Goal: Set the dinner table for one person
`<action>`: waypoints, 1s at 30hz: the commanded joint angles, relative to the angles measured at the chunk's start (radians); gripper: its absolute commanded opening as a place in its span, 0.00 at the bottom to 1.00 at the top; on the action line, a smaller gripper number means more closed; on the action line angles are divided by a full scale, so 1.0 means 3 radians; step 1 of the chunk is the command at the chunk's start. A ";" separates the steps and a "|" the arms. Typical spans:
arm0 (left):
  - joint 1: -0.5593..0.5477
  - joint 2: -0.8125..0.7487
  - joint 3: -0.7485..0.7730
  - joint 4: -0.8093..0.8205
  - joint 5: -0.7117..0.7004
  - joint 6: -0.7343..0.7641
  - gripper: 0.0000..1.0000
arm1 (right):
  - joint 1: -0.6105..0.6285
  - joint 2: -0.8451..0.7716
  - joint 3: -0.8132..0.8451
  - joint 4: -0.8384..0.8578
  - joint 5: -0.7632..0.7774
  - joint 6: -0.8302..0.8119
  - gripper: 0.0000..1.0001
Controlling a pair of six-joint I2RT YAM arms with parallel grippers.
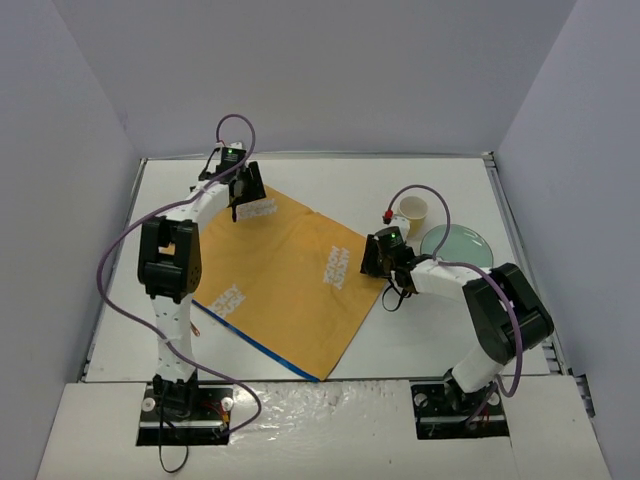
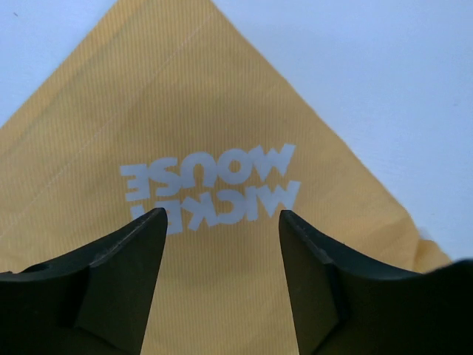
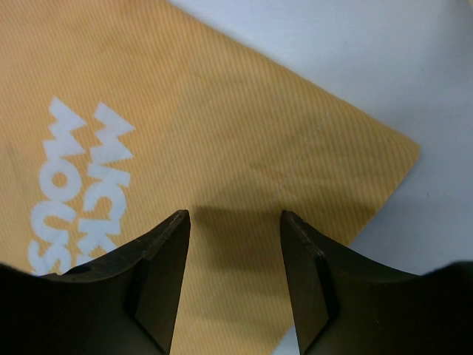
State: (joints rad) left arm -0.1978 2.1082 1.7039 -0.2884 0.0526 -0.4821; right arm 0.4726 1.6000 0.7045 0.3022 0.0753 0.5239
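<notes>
While the orange cloth (image 1: 285, 285) lies spread on the dinner table (image 1: 430, 335), my left pincer (image 1: 240, 200) hangs released over its far corner, and my right pincer (image 1: 372, 258) hangs released over its right corner. Just beyond that right corner sit the cup (image 1: 413, 211) and plate (image 1: 457, 243), so I judge them not yet set.

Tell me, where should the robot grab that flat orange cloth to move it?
Probably by its corners, from above. The cloth lies flat on the table, so only its pointed corners give an edge to pinch. The left claw is open over the far corner, the right claw open over the right corner.
</notes>
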 commanded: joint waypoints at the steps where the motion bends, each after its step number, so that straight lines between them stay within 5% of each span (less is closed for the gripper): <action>1: 0.0093 0.0302 0.0404 0.0077 0.0080 0.0041 0.55 | -0.0039 0.0070 -0.0103 0.0208 0.0232 0.0259 0.49; 19: 0.0301 0.1098 0.1120 -0.0297 0.0120 -0.0039 0.52 | -0.0404 -0.0310 -0.0386 -0.0219 0.0399 0.0366 0.48; 30: 0.0291 0.0244 0.0946 -0.0341 0.0299 -0.0014 0.73 | -0.0008 -0.0804 0.0239 -0.0670 0.0319 -0.0365 0.48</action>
State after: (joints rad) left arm -0.1211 2.3890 2.0104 -0.3350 0.1354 -0.4831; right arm 0.3889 1.4303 0.6768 0.1570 0.1535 0.5209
